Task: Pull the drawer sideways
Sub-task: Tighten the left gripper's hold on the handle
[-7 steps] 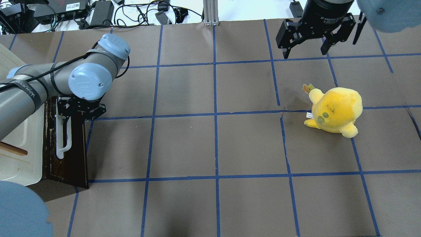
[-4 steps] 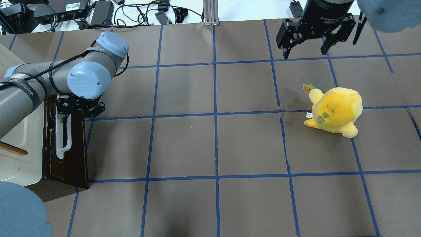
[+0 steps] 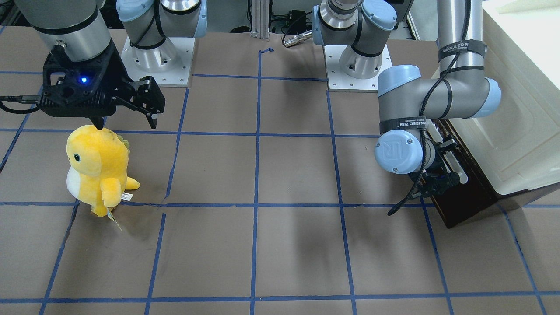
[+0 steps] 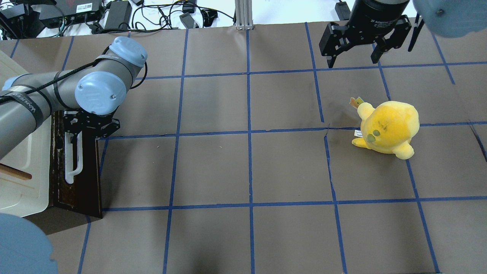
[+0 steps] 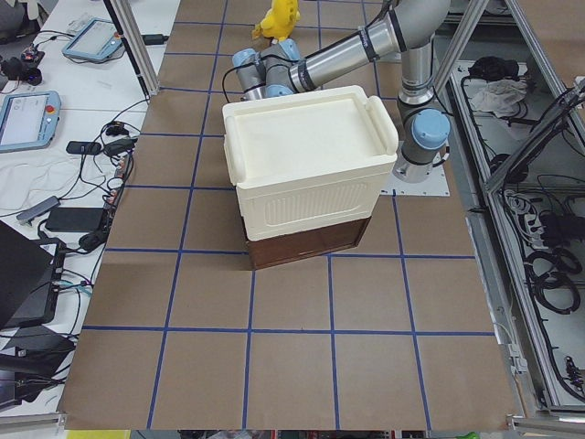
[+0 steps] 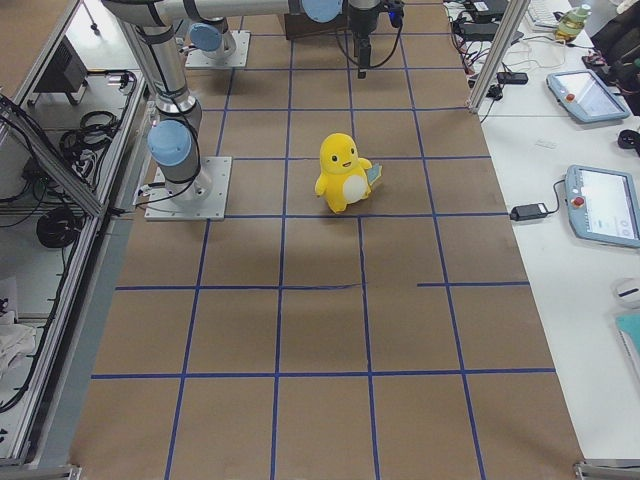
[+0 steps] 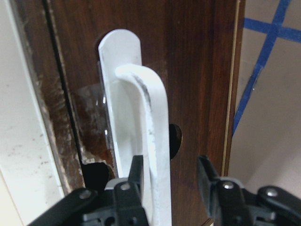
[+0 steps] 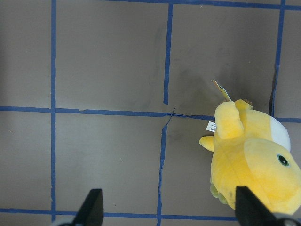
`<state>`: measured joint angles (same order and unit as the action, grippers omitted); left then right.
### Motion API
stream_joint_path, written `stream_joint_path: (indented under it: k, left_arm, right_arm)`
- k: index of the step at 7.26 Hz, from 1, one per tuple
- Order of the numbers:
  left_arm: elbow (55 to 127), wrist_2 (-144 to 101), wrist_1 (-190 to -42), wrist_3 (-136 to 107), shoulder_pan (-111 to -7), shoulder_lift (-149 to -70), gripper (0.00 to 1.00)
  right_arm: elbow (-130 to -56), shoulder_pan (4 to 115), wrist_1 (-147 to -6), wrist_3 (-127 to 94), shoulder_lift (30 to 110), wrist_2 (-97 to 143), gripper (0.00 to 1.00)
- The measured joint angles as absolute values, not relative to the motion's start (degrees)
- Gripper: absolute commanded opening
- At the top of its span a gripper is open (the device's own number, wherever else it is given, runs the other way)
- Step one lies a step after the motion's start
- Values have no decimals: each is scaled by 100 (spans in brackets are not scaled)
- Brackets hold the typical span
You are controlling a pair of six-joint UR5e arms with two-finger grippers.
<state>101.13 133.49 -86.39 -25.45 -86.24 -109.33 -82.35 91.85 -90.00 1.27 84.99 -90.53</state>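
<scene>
Drawer (image 4: 76,171) sits under the cream cabinet (image 4: 23,171) at the table's (image 4: 247,171) left end, with the left gripper (image 7: 170,167) spread astride its white handle (image 7: 141,117).
A clean pull likely means closing squarely on the bar, then drawing straight toward mid-table. The plush toy (image 4: 388,127) and the right gripper (image 4: 352,62), fingers parted, are well apart.

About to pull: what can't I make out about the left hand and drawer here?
Drawer: its inner box shows in no view; in exterior left the cabinet covers it.
Left hand touching the handle or not: overhead, the wrist joint covers its fingers; the wrist view's bottom edge crops it.
Exterior right: the drawer lies at the top edge, too small to read.
</scene>
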Motion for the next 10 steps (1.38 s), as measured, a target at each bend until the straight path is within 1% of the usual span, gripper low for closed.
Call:
stream_joint_path:
  k: [3, 4, 5, 7, 8, 9, 10]
  left_arm:
    - [10103, 13289, -8605, -2582, -8519, -11013, 49]
    - [10098, 13286, -8599, -2606, -8524, -11034, 47]
    - [10094, 13287, -8592, -2606, -8529, -11046, 32]
    - [10084, 13287, -8589, -2573, -8533, -11030, 31]
    - [10080, 13286, -8608, -2569, -8534, -11004, 22]
    - [10078, 13290, -8628, -2567, -8534, -10976, 10]
    - [10078, 13293, -8643, -2567, -8534, -10959, 9]
  right_arm:
    - [-8235, 9185, -9000, 123, 8499, -9061, 100]
    - [-8236, 9184, -9000, 123, 8499, -9061, 100]
    - [-8235, 9184, -9000, 123, 8499, -9061, 100]
    - [-8235, 9185, -9000, 123, 8499, -9058, 100]
    - [-8235, 9185, -9000, 123, 8499, -9059, 100]
    - [-8235, 9185, -9000, 125, 8499, -9059, 100]
    - [-8235, 9185, -9000, 127, 8499, -9056, 100]
